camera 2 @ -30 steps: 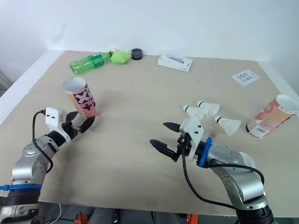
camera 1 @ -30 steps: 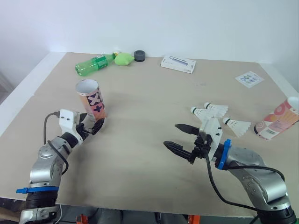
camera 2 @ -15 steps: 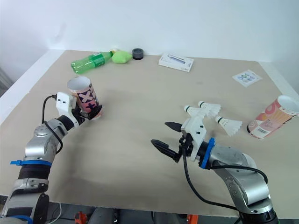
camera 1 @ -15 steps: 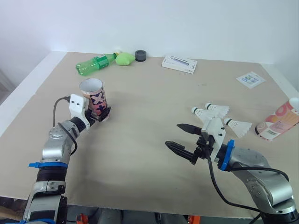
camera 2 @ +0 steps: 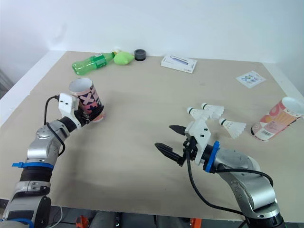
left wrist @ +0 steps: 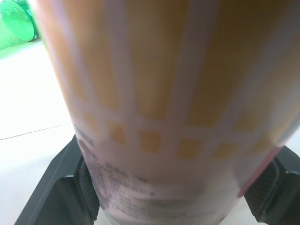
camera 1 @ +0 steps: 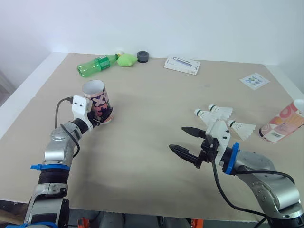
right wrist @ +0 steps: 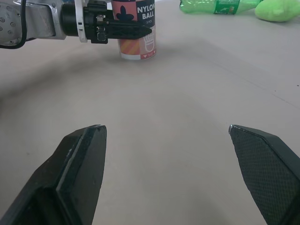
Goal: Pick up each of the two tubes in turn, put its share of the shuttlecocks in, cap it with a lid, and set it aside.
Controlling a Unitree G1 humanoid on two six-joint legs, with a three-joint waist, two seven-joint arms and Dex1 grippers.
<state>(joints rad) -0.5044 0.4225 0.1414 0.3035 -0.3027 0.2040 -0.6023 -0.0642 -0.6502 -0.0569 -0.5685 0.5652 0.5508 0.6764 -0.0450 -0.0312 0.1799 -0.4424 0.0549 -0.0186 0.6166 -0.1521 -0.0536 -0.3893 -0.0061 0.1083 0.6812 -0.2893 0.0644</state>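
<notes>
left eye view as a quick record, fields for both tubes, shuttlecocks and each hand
upright tube: standing on the table, open end up
left hand: shut around the upright tube's base
right hand: open, empty
other tube: also upright, near the right edge
shuttlecocks: three, loose beyond the right hand
far edge: green bottle, white box

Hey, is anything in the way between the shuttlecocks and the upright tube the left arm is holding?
Nothing visible. The table is bare between the three shuttlecocks and the upright tube. The right gripper hovers with its jaws open, nearer the robot and just off that line.
</notes>
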